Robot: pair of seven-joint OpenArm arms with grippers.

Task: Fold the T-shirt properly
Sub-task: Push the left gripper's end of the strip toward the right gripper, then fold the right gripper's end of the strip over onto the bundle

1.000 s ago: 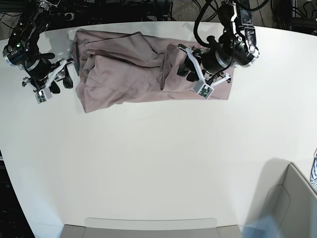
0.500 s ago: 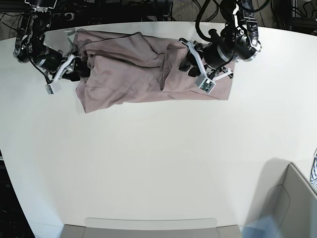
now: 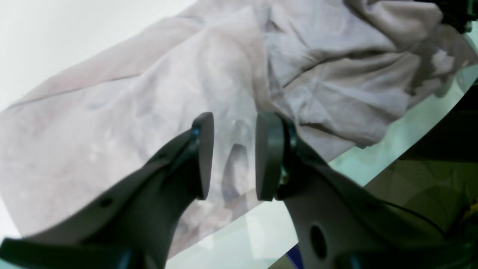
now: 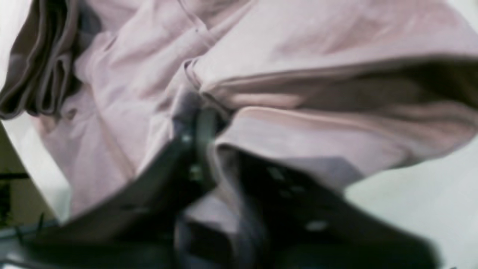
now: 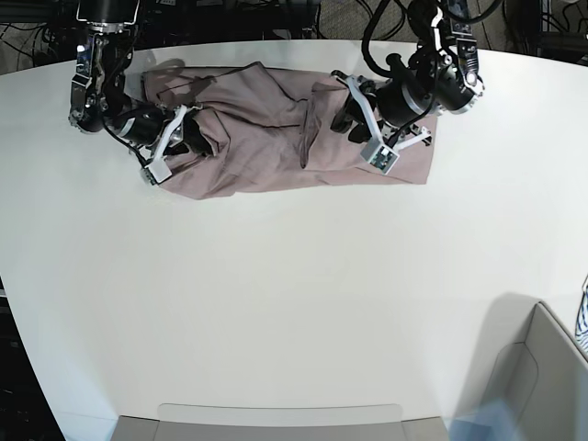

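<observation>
The mauve-pink T-shirt (image 5: pixel 266 129) lies crumpled along the far side of the white table (image 5: pixel 294 294). My right gripper (image 5: pixel 191 134), on the left of the base view, is at the shirt's left end. In the blurred right wrist view it (image 4: pixel 199 127) is shut on a fold of the T-shirt (image 4: pixel 317 45). My left gripper (image 5: pixel 349 115) is over the shirt's right part. In the left wrist view it (image 3: pixel 231 157) stands narrowly open just above the cloth (image 3: pixel 336 74), with nothing between its fingers (image 3: pixel 267 157).
A grey bin (image 5: pixel 542 386) stands at the front right, with a striped cloth (image 5: pixel 582 322) at the right edge. A grey tray (image 5: pixel 276 418) sits at the front edge. The table's far edge and cables run just behind the shirt.
My right gripper moved right from beside the shirt onto its left end and closed on it; that end is now bunched inward. My left gripper barely moved.
</observation>
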